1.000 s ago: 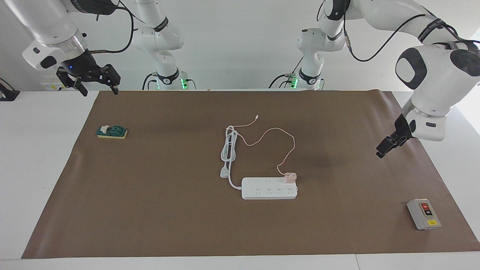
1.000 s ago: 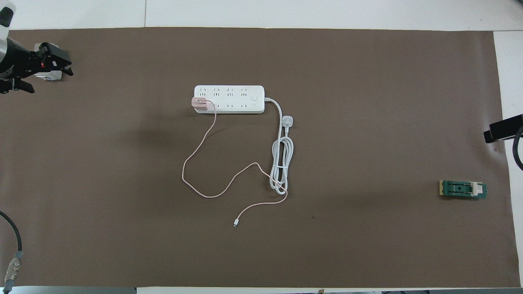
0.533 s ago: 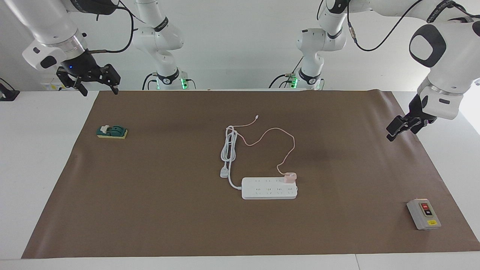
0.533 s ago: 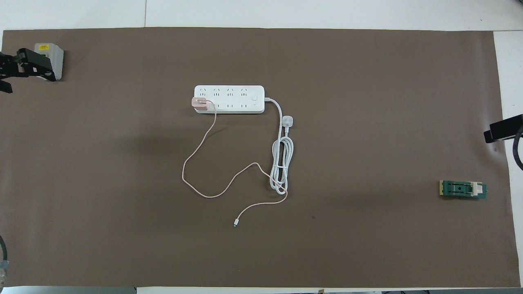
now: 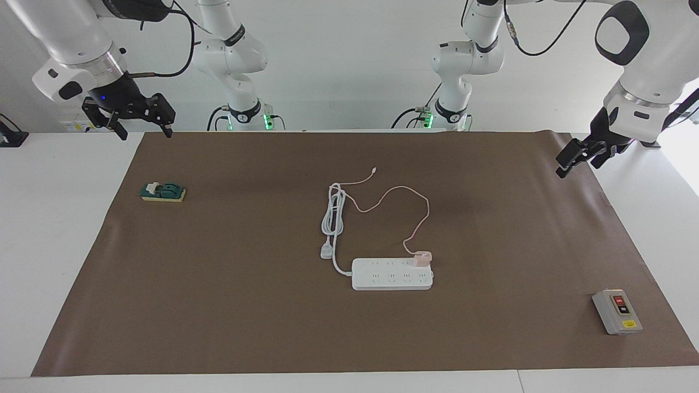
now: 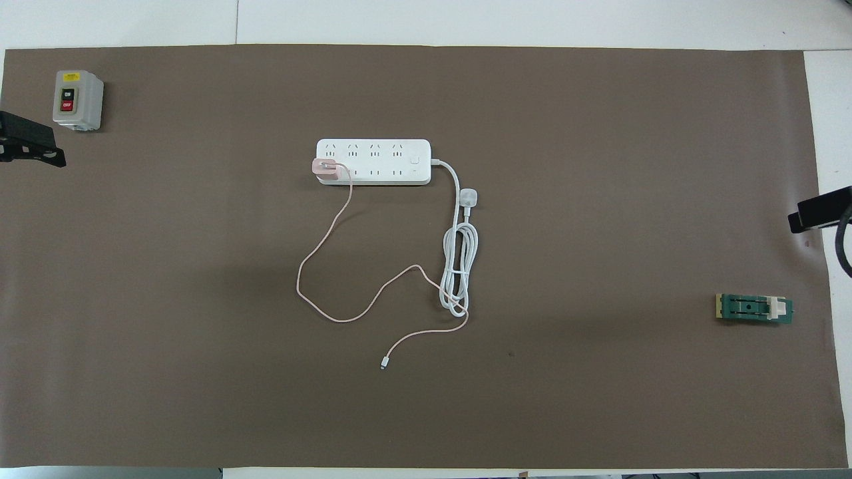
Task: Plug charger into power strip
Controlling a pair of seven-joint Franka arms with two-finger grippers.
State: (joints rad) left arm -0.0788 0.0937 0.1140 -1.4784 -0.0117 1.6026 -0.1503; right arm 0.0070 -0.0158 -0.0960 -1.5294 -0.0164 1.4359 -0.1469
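Brown-papered counter (image 5: 218, 305); charger (image 5: 421, 258) apparently seated in power strip (image 5: 392, 274); light, rigid cube, grasp its sides; my left pincer (image 5: 580, 155) and right pincer (image 5: 143, 120) apart, empty.

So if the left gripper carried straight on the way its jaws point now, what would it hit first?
Probably just the brown mat. The left gripper, open and empty, hangs over the mat's corner nearest its base, pointed almost straight down. Nothing lies close in that line; the charger and strip sit well off, though depth is uncertain.
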